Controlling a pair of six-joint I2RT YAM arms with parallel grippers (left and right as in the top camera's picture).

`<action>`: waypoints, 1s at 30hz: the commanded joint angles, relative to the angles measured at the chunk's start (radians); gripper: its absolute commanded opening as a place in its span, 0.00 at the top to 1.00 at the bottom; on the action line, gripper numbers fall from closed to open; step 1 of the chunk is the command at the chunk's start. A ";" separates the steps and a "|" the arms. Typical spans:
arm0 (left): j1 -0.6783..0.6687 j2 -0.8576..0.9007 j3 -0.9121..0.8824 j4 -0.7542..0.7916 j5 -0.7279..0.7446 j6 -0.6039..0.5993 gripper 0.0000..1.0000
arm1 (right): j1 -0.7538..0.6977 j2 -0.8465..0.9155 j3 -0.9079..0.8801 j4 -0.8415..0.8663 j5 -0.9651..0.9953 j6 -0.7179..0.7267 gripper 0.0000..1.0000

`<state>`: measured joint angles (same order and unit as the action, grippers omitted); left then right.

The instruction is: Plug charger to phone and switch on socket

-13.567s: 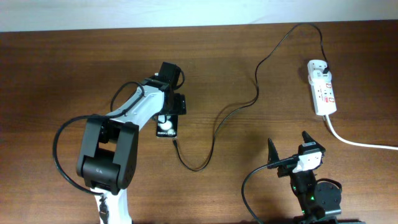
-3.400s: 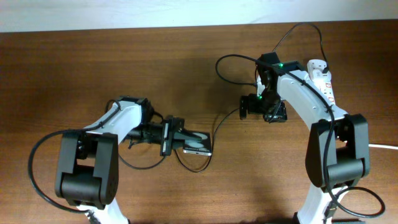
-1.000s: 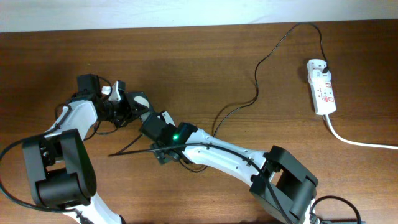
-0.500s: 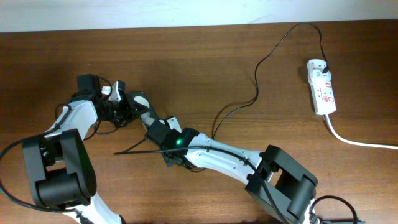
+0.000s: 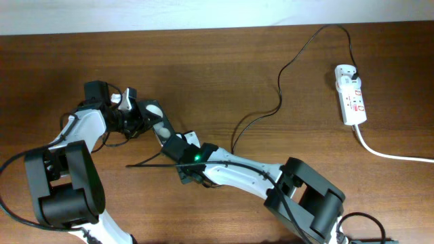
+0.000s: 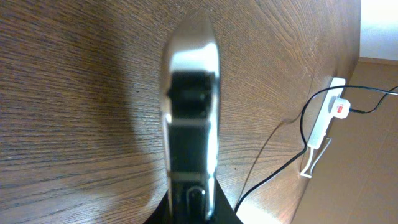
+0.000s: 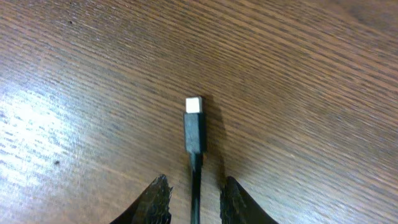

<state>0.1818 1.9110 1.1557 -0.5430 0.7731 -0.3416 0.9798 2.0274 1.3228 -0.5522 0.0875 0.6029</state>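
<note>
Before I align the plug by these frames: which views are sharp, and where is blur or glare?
Left wrist: the phone, close to the lens, is blurred; the socket behind reads sharper. Right wrist: the charger tip is crisp, with a glare patch on the table at left. Overhead: evenly lit, sharp.

1. This looks like a robot lab or test bench. A left arm [image 5: 85, 125] and a right arm [image 5: 237, 169] are mounted at one table [image 5: 224, 61] and filmed from straight above.
2. The table is plain brown wood grain, and a white wall [image 5: 203, 13] runs along its far edge.
3. The things on it are small electronics: a white socket [image 5: 352, 95] with its cord [image 5: 397, 156], a black charger [image 5: 280, 81] plugged into it, and a phone [image 5: 159, 122].
4. The left wrist view shows a tan surface [image 6: 379, 124] past the table edge, but what it is cannot be told.
</note>
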 commanded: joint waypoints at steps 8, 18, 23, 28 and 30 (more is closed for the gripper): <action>0.000 -0.028 0.005 -0.001 0.031 -0.010 1.00 | 0.001 0.047 -0.011 -0.016 0.003 0.016 0.79; 0.000 -0.028 0.005 -0.001 0.031 -0.010 1.00 | 0.001 0.047 -0.011 -0.015 0.003 0.016 0.79; 0.000 -0.028 0.005 0.000 0.031 -0.010 1.00 | 0.001 0.047 -0.011 -0.015 0.003 0.016 0.78; 0.000 -0.028 0.005 0.000 0.031 -0.010 1.00 | 0.001 0.047 -0.011 -0.015 0.003 0.016 0.79; 0.000 -0.028 0.005 0.000 0.031 -0.010 1.00 | 0.001 0.047 -0.011 -0.015 0.003 0.016 0.79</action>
<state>0.1818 1.9110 1.1557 -0.5430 0.7734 -0.3416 0.9798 2.0396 1.3239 -0.5518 0.0891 0.6094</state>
